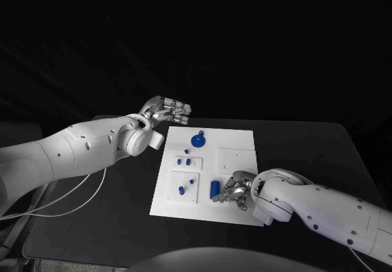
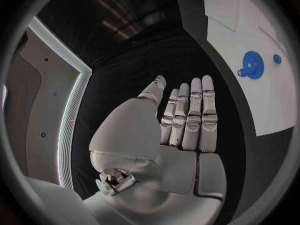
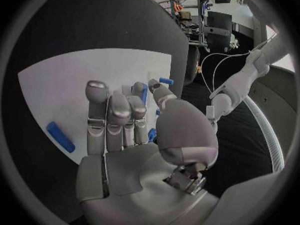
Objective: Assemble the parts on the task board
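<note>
The white task board point(image 1: 237, 141) lies in the middle of the black table. A blue gear point(image 1: 199, 139) sits at its far side, also seen in the left wrist view point(image 2: 250, 64). Small blue pegs point(image 1: 190, 162) stand mid-left, and two more blue pieces point(image 1: 181, 190) rest on a raised square plate at the near left. A blue cylinder point(image 1: 216, 188) lies loose on the board. My right hand point(image 1: 234, 191) hovers just right of that cylinder point(image 3: 60, 136), fingers curled and holding nothing point(image 3: 119, 120). My left hand point(image 1: 167, 110) is raised off the board's far left corner, fingers straight and empty point(image 2: 181, 120).
A square recess point(image 1: 238, 157) marks the board's right half. A white cable point(image 1: 77, 201) trails across the table at the left. Black tabletop point(image 1: 310, 147) surrounds the board on all sides.
</note>
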`<state>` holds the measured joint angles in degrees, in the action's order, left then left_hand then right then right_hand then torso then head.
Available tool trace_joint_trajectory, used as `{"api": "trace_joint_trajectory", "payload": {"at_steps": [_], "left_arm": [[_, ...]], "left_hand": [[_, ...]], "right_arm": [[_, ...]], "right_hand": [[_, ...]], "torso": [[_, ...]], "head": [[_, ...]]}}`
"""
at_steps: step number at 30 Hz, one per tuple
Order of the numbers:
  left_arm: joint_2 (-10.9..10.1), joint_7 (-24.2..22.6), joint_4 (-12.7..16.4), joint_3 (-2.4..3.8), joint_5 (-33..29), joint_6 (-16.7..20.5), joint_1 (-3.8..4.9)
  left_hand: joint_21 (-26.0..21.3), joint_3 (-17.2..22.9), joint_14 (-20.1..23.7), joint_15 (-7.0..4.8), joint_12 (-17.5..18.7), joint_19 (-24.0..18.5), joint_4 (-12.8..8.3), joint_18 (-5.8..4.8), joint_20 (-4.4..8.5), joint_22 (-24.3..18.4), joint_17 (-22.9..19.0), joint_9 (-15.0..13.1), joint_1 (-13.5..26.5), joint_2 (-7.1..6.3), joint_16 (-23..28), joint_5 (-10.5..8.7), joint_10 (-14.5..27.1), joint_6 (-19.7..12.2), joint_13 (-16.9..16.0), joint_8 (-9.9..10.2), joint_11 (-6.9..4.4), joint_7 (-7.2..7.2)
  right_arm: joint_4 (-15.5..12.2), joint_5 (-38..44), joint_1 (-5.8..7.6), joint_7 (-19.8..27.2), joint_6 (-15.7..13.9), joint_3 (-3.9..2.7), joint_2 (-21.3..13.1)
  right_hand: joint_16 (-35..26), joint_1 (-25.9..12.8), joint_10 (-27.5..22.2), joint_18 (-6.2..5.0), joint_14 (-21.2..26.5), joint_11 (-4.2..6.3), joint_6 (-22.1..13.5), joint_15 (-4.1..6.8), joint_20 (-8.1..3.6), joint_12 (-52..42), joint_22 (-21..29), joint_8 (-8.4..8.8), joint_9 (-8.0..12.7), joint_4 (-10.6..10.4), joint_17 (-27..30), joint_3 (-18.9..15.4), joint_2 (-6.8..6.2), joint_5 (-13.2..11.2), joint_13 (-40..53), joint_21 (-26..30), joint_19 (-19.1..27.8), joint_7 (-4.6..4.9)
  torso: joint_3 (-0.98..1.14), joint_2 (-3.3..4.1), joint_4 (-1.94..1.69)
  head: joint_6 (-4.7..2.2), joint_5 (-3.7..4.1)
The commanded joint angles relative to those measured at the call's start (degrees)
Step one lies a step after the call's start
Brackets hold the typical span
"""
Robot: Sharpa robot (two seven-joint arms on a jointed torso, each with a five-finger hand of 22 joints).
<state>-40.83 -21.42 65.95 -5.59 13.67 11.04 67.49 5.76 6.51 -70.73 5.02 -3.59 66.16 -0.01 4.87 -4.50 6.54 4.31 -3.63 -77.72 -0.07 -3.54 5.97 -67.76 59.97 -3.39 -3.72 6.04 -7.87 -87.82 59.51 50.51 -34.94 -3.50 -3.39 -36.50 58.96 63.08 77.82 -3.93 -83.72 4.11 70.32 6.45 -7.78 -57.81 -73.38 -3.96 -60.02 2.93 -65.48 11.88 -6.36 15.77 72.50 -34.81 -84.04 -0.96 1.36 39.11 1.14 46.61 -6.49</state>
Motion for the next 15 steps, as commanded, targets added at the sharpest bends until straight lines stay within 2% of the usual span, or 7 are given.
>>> {"api": "trace_joint_trajectory", "payload": {"at_steps": [1, 6, 8, 10, 12, 15], "left_arm": [[0.13, -0.25, 0.14, 0.04, -0.34, -0.85, 0.03], [0.16, -0.2, 0.1, 0.03, -0.34, -0.94, 0.03], [0.17, -0.19, 0.1, 0.03, -0.34, -1.02, 0.03], [0.19, -0.19, 0.11, 0.03, -0.34, -1.08, 0.03], [0.2, -0.18, 0.11, 0.03, -0.34, -1.11, 0.03], [0.21, -0.16, 0.11, 0.03, -0.34, -1.19, 0.03]], "left_hand": [[-0.31, -0.34, -0.03, 0.27, 0.25, 0.23, -0.02, -0.25, 0.03, -0.06, 0.08, 0.02, 0.04, 0.39, -0.05, 0.07, -0.1, -0.19, 0.02, 0.14, 0.09, 0.22], [-0.32, -0.35, -0.01, 0.28, 0.25, 0.23, 0.05, -0.26, 0.03, -0.1, 0.08, 0.02, 0.05, 0.4, -0.04, 0.05, -0.14, -0.14, 0.02, 0.14, 0.08, 0.24], [-0.32, -0.36, 0.0, 0.28, 0.25, 0.23, 0.08, -0.27, 0.04, -0.12, 0.08, 0.02, 0.05, 0.4, -0.03, 0.04, -0.16, -0.11, 0.02, 0.13, 0.07, 0.24], [-0.32, -0.36, 0.0, 0.28, 0.25, 0.23, 0.08, -0.27, 0.04, -0.12, 0.08, 0.02, 0.05, 0.4, -0.03, 0.04, -0.16, -0.11, 0.02, 0.13, 0.07, 0.24], [-0.32, -0.36, 0.0, 0.28, 0.25, 0.23, 0.08, -0.27, 0.04, -0.12, 0.08, 0.02, 0.05, 0.4, -0.03, 0.04, -0.16, -0.11, 0.02, 0.13, 0.07, 0.24], [-0.32, -0.36, 0.0, 0.28, 0.25, 0.23, 0.08, -0.27, 0.04, -0.12, 0.08, 0.02, 0.05, 0.4, -0.03, 0.04, -0.16, -0.11, 0.02, 0.13, 0.07, 0.24]], "right_arm": [[0.29, 3.0, -0.34, 0.05, -0.02, 0.01, 0.49], [0.98, 3.54, -0.57, -0.76, -0.91, 0.01, 0.98], [1.16, 3.7, -0.65, -1.01, -1.11, 0.01, 1.12], [1.28, 3.88, -0.74, -1.24, -1.15, 0.01, 1.24], [1.39, 4.02, -0.81, -1.44, -1.16, 0.01, 1.33], [1.59, 4.47, -0.91, -1.74, -1.19, 0.02, 1.47]], "right_hand": [[-0.15, -0.74, 0.31, 1.19, -0.15, 0.4, -0.07, 0.47, -0.4, -0.31, 0.1, 0.25, -0.27, -0.26, 0.09, 0.44, 0.65, 0.38, 0.11, 0.27, -2.81, -0.41], [-0.14, -1.84, 0.45, 1.2, -0.14, 0.47, -0.09, 0.53, -0.45, -0.49, 0.22, 0.25, -0.67, -0.2, 0.22, 0.6, 1.67, 0.31, 0.2, 0.21, -2.82, -0.49], [-0.12, -2.61, 0.55, 1.21, -0.14, 0.5, -0.18, 0.56, -0.47, -0.59, 0.28, 0.26, -0.84, -0.08, 0.3, 0.95, 2.71, 0.39, 0.26, 0.11, -2.82, -0.53], [-0.09, -3.61, 0.59, 1.28, -0.14, 0.49, -0.23, 0.55, -0.5, -0.58, 0.38, 0.25, -0.87, 1.57, 0.44, 2.85, 2.88, -0.69, 0.27, -0.04, -2.78, -0.61], [-0.07, -3.76, 0.61, 1.27, -0.12, 0.53, -0.23, 0.57, -0.49, -0.58, 0.45, 0.27, -0.89, 2.09, 0.5, 3.51, 3.51, -0.86, 0.27, -0.07, -2.8, -0.55], [-0.14, -3.78, 0.66, 1.31, -0.08, 0.5, -0.44, 0.56, -0.49, -0.59, 0.55, 0.27, -0.57, 4.54, 0.69, 5.94, 4.41, -0.81, 0.3, -0.15, -2.81, -0.52]], "torso": [[-0.04, 0.04, -0.09], [-0.08, 0.01, -0.01], [-0.08, 0.01, -0.01], [-0.07, 0.01, 0.0], [-0.05, 0.01, -0.01], [-0.04, -0.01, 0.02]], "head": [[0.1, 0.01], [0.19, -0.04], [0.19, -0.04], [0.24, -0.03], [0.26, -0.04], [0.39, -0.07]]}}
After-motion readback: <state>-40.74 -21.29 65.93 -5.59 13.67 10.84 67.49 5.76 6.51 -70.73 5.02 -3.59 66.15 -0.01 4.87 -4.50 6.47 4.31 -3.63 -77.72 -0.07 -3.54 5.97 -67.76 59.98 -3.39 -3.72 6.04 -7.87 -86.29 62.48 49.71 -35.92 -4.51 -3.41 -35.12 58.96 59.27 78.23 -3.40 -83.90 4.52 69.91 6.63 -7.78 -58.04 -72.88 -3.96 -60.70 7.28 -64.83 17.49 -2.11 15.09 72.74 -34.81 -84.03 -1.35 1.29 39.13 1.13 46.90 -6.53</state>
